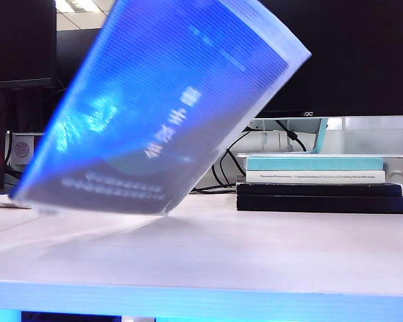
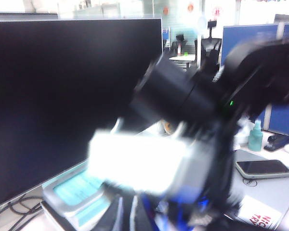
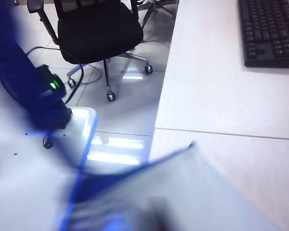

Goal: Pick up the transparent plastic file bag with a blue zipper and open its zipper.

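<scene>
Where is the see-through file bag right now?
In the exterior view the file bag is tilted up off the table, filling the left side, left of the stacked books.

Bright ceiling light; the bag (image 1: 168, 100) smears with motion blur and casts soft shadow on the table (image 1: 255, 255); wrist views blurred.

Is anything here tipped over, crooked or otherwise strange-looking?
Yes: the transparent plastic file bag is up off the table, steeply tilted, bowed and blurred, blocking much of the exterior view. Neither gripper is clearly visible. The stacked books behind lie neat and flat.
</scene>
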